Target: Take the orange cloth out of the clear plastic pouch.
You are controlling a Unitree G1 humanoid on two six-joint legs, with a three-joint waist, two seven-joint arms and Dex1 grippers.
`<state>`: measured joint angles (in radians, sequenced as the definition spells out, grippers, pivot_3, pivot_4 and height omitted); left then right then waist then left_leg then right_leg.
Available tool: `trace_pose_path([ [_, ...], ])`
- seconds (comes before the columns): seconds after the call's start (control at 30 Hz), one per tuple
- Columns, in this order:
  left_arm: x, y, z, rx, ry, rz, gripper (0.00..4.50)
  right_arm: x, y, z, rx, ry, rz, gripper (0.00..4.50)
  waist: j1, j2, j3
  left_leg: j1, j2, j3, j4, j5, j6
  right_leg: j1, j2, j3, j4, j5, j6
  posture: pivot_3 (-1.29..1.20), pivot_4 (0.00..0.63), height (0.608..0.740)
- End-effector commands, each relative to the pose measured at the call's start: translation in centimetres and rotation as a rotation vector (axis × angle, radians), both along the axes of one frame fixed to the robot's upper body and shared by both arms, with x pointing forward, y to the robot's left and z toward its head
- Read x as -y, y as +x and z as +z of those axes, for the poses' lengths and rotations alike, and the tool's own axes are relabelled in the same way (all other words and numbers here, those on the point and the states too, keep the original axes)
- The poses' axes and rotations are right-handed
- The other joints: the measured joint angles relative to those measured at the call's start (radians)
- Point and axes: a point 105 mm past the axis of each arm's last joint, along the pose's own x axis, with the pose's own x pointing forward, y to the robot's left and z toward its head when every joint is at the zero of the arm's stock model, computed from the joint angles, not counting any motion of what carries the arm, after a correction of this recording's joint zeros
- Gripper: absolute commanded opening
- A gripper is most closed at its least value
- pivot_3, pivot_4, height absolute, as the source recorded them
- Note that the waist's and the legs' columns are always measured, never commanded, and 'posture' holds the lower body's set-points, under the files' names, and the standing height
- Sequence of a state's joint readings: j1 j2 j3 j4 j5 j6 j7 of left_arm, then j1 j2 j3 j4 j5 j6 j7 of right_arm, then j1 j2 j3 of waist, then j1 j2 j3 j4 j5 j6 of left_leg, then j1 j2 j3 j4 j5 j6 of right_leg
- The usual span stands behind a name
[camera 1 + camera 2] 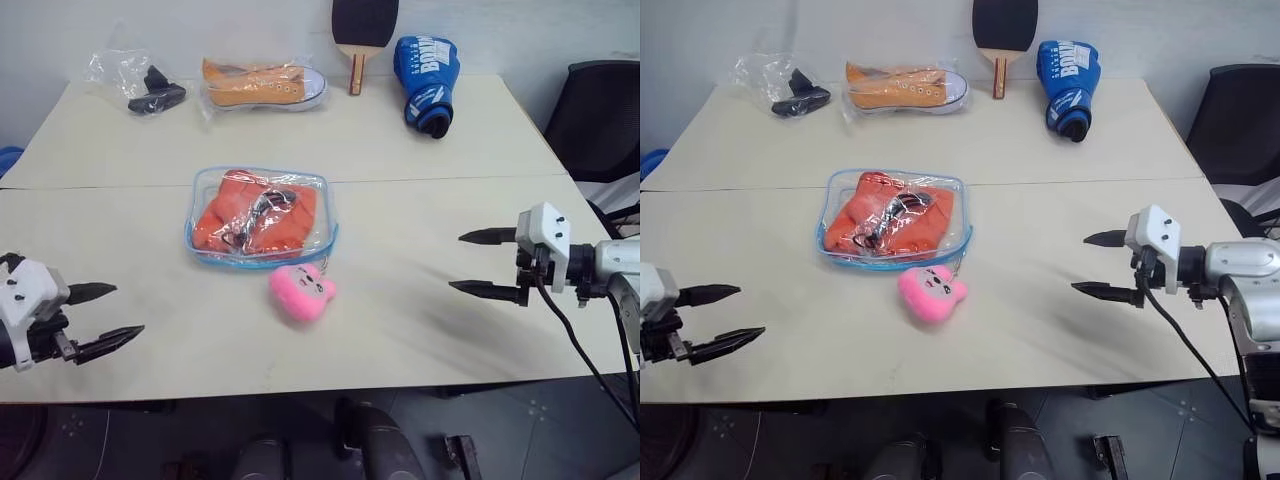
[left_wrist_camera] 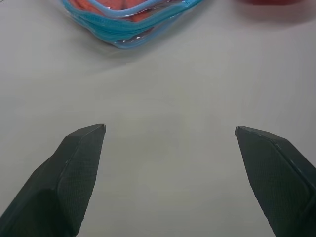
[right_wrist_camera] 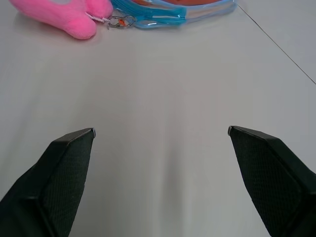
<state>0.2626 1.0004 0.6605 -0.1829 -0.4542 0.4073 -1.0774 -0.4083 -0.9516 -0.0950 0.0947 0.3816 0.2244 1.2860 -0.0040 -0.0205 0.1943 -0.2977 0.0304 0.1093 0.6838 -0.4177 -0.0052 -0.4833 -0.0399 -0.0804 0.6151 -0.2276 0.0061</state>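
Pale beige tabletop (image 1: pixel 420 150) is seen from above, made of two slabs joined by a seam, with a white wall behind. Near the middle, the clear plastic pouch (image 1: pixel 262 216) with light blue edging is laid flat, and the orange cloth (image 1: pixel 240 215) is seen folded inside it, along with a small dark metal item. A pink plush toy (image 1: pixel 301 292) is placed just beside the pouch's near edge. Along the far edge are lined up a thin clear bag (image 1: pixel 135 80) with a black item, an orange sneaker (image 1: pixel 262 85), a paddle (image 1: pixel 362 35) and a blue boxing glove (image 1: pixel 426 80). The left hand (image 1: pixel 105 318) is held wide and empty near the front left edge. The right hand (image 1: pixel 482 262) is likewise spread wide and empty at the right, well apart from the pouch.
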Motion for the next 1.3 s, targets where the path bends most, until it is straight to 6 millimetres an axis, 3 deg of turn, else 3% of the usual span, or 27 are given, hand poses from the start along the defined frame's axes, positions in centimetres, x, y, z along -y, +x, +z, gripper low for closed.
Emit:
trace_pose_path([
  [0.03,0.16,-0.05,0.41,0.020,0.017,-0.011,4.47,0.13,-0.24,1.42,0.058,0.005,-0.013,4.50,0.000,0.000,0.000,0.000,0.000,0.000,0.000,0.000,0.000,0.000,0.000,0.000,0.000,0.000,0.000,0.00,0.150,0.740],
  [0.43,0.30,0.34,0.33,0.031,0.011,-0.004,4.47,-0.47,-0.22,1.74,0.122,-0.017,-0.017,4.50,-0.001,0.001,0.001,0.000,-0.001,0.000,0.000,0.001,0.000,0.000,0.000,0.001,0.002,0.000,0.000,0.00,0.150,0.740],
  [0.47,0.28,0.36,0.36,0.032,0.010,-0.003,4.47,-0.52,-0.19,1.69,0.123,-0.018,-0.017,4.50,-0.010,0.002,0.002,-0.005,-0.002,-0.004,0.000,0.001,0.000,0.005,-0.003,-0.002,0.001,0.000,0.000,0.00,0.150,0.740],
  [0.6,0.12,0.25,0.41,0.031,0.011,-0.001,4.47,-0.45,0.04,1.68,0.114,-0.002,-0.037,4.50,-0.028,0.013,0.007,-0.016,-0.014,-0.073,-0.001,0.016,0.002,0.037,-0.031,-0.065,-0.016,0.001,0.002,0.00,0.150,0.740],
  [0.77,0.07,0.24,0.42,0.033,0.009,0.004,4.47,-0.49,0.06,1.70,0.109,0.008,-0.043,4.50,0.016,0.017,0.009,-0.019,-0.014,-0.069,0.012,0.016,0.003,0.029,-0.034,-0.065,-0.013,0.001,0.002,0.00,0.150,0.740],
  [1.3,1.06,0.72,0.75,0.043,-0.081,-0.001,4.47,-0.68,-0.44,1.81,0.044,0.043,-0.053,4.50,0.025,0.017,0.009,-0.021,-0.014,-0.058,0.013,0.014,0.005,0.022,-0.032,-0.056,-0.008,0.002,0.002,0.00,0.150,0.740],
])
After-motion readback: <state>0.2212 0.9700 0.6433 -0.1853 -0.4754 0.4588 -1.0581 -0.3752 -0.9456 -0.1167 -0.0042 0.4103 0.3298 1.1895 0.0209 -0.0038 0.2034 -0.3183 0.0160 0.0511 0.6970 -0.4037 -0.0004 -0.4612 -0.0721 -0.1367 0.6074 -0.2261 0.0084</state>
